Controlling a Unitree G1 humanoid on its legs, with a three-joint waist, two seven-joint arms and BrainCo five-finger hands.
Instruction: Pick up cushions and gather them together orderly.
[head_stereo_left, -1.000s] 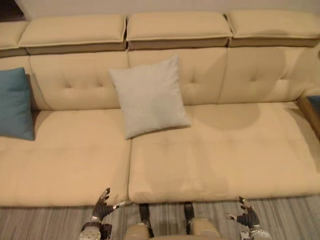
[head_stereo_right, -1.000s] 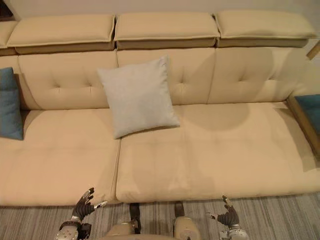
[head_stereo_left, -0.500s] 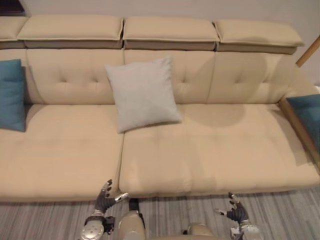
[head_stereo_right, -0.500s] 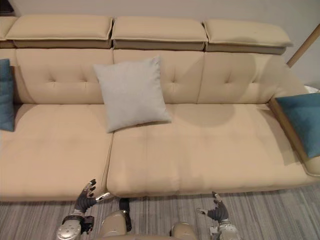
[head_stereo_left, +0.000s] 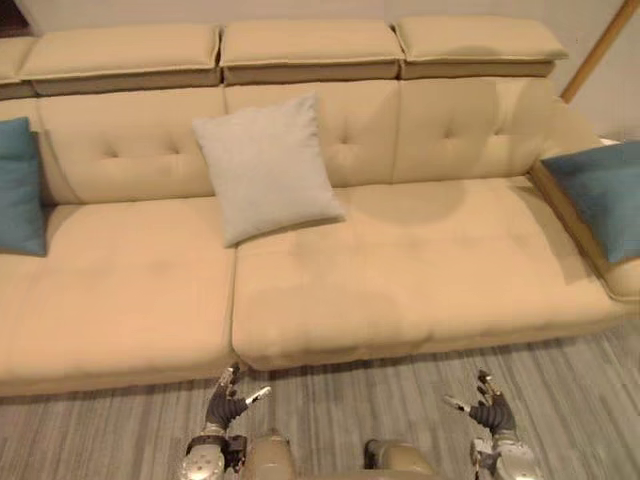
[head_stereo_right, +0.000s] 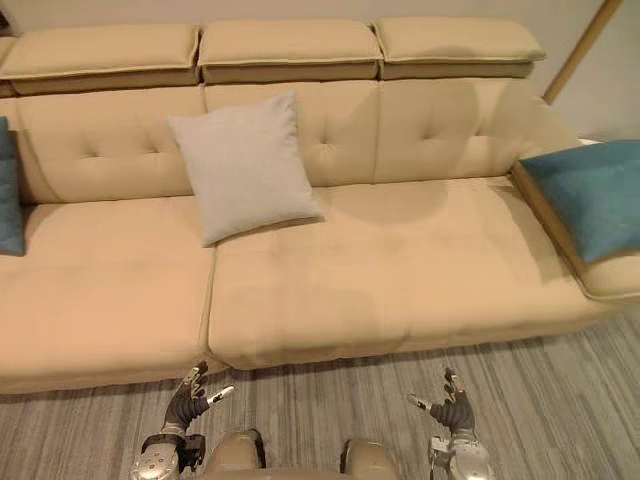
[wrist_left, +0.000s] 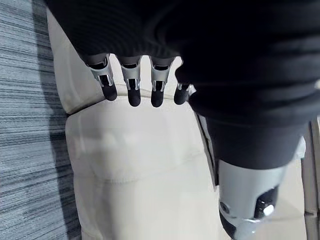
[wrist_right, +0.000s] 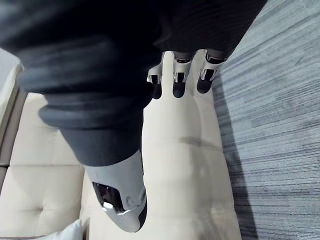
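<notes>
Camera swung right: right eye view shows more of the far-right teal cushion (head_stereo_right: 590, 195); left hand (head_stereo_right: 188, 400), right hand (head_stereo_right: 455, 410) open, empty

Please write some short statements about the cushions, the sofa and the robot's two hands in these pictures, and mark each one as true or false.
1. The light grey square fabric cushion leans against the backrest of the beige upholstered sofa. True.
2. The left hand holds the grey cushion. False: its fingers are relaxed and hold nothing, above the grey striped floor.
3. A teal fabric cushion lies at the sofa's right end. True.
4. The right hand rests on the sofa seat. False: it hangs in front of the sofa, over the floor, open and empty.
5. The two teal cushions are stacked together. False: the other teal cushion stands at the sofa's left end, far from the first.
</notes>
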